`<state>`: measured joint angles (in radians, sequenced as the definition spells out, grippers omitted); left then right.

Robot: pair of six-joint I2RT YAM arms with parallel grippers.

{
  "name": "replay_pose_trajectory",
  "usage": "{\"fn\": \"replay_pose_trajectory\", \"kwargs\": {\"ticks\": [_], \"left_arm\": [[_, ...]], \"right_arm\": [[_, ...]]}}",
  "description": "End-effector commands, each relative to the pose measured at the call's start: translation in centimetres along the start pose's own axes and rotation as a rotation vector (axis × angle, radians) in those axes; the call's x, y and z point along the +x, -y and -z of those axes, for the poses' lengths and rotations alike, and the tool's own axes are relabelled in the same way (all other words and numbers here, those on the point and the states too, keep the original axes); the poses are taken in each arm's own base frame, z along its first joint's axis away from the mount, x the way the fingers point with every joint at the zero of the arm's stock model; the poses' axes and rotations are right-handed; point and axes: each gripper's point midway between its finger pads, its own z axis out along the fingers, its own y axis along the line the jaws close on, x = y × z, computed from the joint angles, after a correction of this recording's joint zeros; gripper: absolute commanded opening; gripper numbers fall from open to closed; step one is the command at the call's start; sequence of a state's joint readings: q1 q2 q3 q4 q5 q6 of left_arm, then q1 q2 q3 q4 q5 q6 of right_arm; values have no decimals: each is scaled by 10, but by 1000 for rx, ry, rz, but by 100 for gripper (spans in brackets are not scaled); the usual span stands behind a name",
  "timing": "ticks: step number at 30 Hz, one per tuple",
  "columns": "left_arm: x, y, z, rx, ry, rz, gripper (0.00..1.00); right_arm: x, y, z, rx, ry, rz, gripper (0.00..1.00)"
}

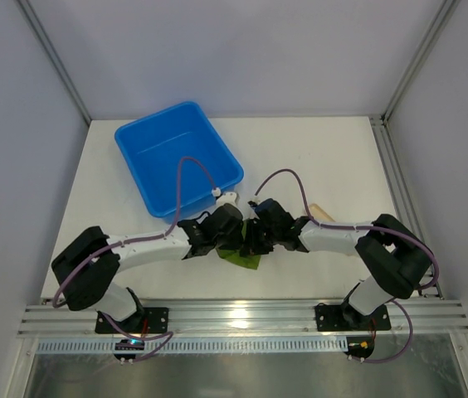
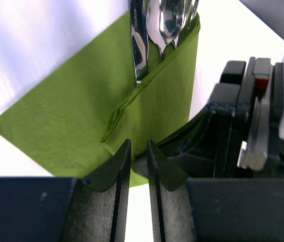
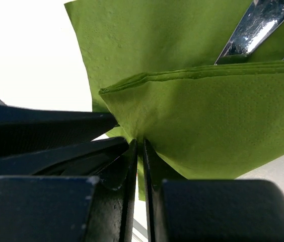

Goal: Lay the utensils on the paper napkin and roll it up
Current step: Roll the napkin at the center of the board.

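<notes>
A: While rolling, keeping the utensils [image 2: 159,25] trapped side by side under the folded flap, with shiny ends poking out past the far edge. Lying on the paper napkin [image 2: 66,116], at the near middle of the table [image 1: 325,157], between the two grippers.

B: Seeing that. Judging the first fold done and the roll only starting. Pinching with which side?

A: Pinching the flap's creased corner with the right gripper [image 3: 138,143], with jaws drawn almost together on the green paper. Holding the left gripper [image 2: 138,143] over the napkin's near corner, with fingers nearly pressed together; not managing to tell whether gripping paper or merely resting above it.

B: Then advising a low, slow turn: carrying the pinched edge over the metal, keeping the paper taut, not lifting high.

A: Agreeing. Also pinning the loose sheet with the left, stopping the pieces sliding out or fanning apart. Risking a tear by tugging thin tissue sideways.

B: And staying short of the blue bin [image 1: 172,157] behind.
</notes>
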<state>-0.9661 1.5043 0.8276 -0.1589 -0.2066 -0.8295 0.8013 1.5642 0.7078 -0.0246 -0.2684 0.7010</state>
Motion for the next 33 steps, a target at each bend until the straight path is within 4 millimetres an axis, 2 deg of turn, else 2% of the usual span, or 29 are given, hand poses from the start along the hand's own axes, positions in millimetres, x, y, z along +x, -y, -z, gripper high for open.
{"fn": "replay_pose_trajectory", "kwargs": {"ticks": [1,3,7,12,16,18,21,25,33], "left_arm": [[-8,11,-8,56,33,15,20],[-6,5,-13,34,28,16,20],[4,-8,-22,0,-2,25,19],[11,-20,-32,-32,-20,30,18],[11,-21,-32,-32,-21,33,17],[11,-21,-32,-33,-20,31,18],[11,-20,-32,-29,-23,31,18],[11,-18,-32,-20,-24,34,18],[12,-17,-31,-11,-26,39,17]], "right_arm": [[-8,-6,1,-26,30,24,12],[-9,-7,2,-31,32,23,13],[-9,-9,8,-31,36,23,23],[-12,-12,21,-27,55,38,26],[-11,-12,31,-23,72,49,28],[-8,-11,36,-29,77,50,26],[-3,-3,38,-9,82,58,13],[1,5,38,17,76,75,4],[5,4,24,-14,42,87,4]]}}
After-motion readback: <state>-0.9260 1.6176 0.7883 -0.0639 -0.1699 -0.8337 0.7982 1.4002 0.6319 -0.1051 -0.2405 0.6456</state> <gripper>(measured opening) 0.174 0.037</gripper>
